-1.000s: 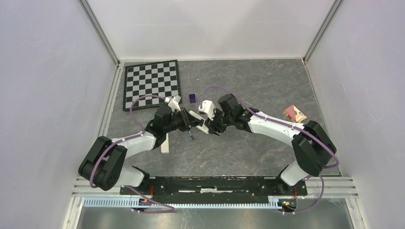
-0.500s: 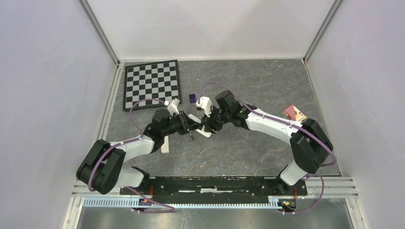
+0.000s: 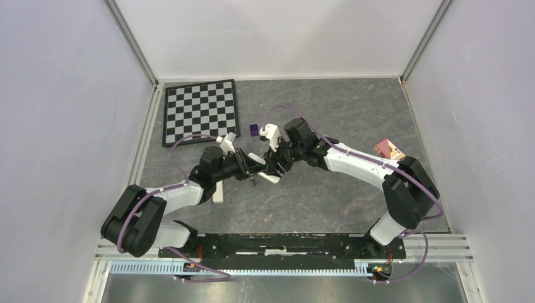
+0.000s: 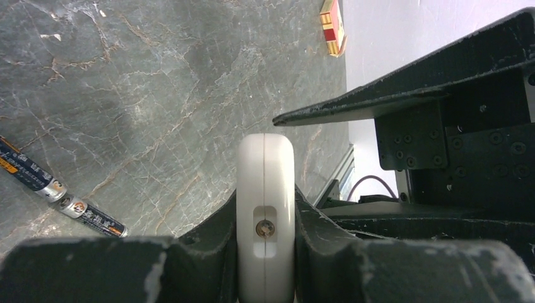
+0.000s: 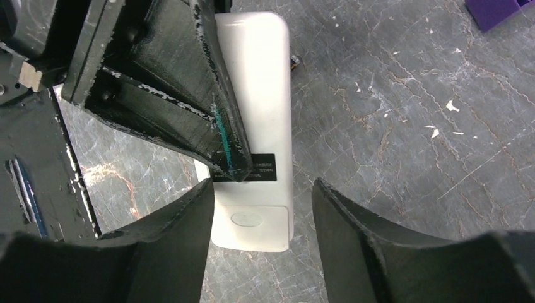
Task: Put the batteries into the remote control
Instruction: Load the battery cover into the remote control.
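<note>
My left gripper (image 4: 265, 218) is shut on the white remote control (image 4: 265, 183), which I see end-on with a small screw in a recess. From the right wrist the same remote control (image 5: 255, 95) lies lengthwise, black label up, with a left finger across it. My right gripper (image 5: 260, 211) is open, its jaws straddling the remote's near end; the left jaw is close against its side and the right jaw stands apart. Two batteries (image 4: 63, 196) lie end to end on the table below. In the top view both grippers, left (image 3: 251, 166) and right (image 3: 276, 163), meet at the remote control (image 3: 269, 177).
A purple cube (image 3: 254, 130) sits just beyond the grippers. A chessboard (image 3: 202, 110) lies at the back left. The red-faced box (image 3: 390, 150) rests near the right wall. A white strip (image 3: 217, 191) lies under my left arm.
My right gripper has shifted slightly left and away over the remote's end, and its jaws have spread wider. The left gripper keeps its hold on the remote.
</note>
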`<state>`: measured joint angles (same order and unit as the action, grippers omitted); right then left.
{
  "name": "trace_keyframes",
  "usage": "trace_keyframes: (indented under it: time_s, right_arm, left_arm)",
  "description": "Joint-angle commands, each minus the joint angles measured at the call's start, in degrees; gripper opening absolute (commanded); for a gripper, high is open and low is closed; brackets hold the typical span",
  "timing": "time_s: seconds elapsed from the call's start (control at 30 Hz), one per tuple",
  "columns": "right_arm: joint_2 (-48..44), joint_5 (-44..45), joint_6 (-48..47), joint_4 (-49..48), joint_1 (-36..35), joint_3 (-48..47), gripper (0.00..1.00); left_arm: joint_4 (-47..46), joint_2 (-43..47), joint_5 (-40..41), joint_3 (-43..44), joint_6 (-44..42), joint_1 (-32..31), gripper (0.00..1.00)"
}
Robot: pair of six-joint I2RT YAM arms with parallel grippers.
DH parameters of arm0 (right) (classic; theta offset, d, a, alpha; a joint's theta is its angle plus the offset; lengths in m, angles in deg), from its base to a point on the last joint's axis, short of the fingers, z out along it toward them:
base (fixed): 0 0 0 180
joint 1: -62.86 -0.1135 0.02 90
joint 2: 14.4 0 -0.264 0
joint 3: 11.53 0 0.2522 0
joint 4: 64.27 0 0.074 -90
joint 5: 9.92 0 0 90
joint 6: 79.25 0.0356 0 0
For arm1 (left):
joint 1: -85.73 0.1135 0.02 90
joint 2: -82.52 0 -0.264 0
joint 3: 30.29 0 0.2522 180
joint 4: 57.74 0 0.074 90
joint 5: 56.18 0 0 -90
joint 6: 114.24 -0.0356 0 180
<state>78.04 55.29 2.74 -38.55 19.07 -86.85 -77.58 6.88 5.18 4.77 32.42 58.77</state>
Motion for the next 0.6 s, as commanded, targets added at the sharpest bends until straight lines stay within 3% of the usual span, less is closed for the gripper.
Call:
trace_keyframes:
  time_s: [0.0,0.3,0.57]
  right_arm:
    - [-1.7,0.8,4.7,-1.8,1.4,-2.2,0.67]
    - [-9.7,3.2,19.2,-5.1,5.4,0.1,0.94]
    - [-23.5,9.5,39.7,-20.1,6.9,17.2,0.98]
  left_arm:
    - [-8.7,2.2,-3.8,0.8,5.7,0.8,0.02]
    - [-11.9,2.6,-6.1,1.1,9.4,2.4,0.02]
    - [-12.4,4.5,-6.2,1.3,11.6,2.8,0.02]
